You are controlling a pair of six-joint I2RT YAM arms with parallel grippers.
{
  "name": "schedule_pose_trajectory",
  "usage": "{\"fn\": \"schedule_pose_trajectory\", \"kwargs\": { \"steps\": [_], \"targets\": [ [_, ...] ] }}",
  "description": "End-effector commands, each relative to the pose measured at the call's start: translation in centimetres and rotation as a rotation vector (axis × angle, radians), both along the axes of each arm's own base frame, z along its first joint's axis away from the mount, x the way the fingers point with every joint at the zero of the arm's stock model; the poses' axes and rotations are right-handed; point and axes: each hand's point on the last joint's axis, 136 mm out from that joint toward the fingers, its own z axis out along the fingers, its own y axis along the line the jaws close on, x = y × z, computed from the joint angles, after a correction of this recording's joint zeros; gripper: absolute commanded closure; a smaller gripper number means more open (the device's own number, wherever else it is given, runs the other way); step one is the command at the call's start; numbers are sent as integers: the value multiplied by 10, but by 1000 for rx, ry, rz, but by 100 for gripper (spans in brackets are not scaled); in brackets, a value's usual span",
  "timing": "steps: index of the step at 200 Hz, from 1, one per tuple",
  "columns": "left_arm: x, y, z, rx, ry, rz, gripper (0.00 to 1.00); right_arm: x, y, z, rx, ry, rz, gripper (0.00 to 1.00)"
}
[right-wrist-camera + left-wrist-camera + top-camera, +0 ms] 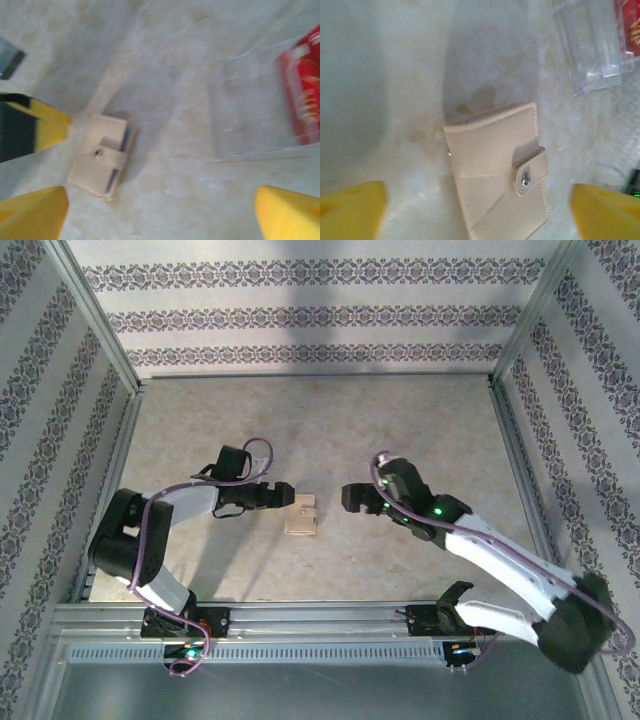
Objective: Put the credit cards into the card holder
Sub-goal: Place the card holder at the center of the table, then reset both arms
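- Table (pixel 330 420): we've got plenty of bare top behind and to both sides of the arms. Patterned walls (pixel 320 310) box it in on three sides.
- Left gripper (pixel 283 496) and right gripper (pixel 352 497): they face each other mid-table, both with jaws spread wide and holding nothing.
- Clear case (pixel 250 115): our wrist views catch it lying near the wallet, not touching it.
- Wallet (pixel 302 517): it lies flat between the grippers, closed with the tab snapped. In the right wrist view, a left fingertip sits just beside its corner.
- Red cards (pixel 630 25): they're inside the clear case at the frame edge, and we can't count them.
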Motion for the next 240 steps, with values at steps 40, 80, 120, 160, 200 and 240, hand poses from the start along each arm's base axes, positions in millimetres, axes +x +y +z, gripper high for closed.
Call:
{"fn": "schedule_pose_trajectory", "kwargs": {
  "steps": [40, 80, 120, 160, 200, 240],
  "targets": [
    [28, 87, 34, 284, -311, 126, 1, 4, -115, 15, -178, -277, -271, 2],
    [51, 130, 52, 344, -451, 227, 1, 13, -155, 17, -294, -433, -361, 1],
    [68, 161, 50, 387, -588, 331, 1, 20, -192, 3, -329, -524, -482, 2],
    [72, 175, 44, 397, -705, 377, 1, 30, -208, -9, -364, -560, -528, 2],
    [84, 175, 39, 371, -782, 379, 1, 49, -204, -18, -362, -567, -485, 2],
    [81, 179, 37, 388, -799, 401, 1, 67, -197, -28, -318, -568, -429, 1]
  ]
}}
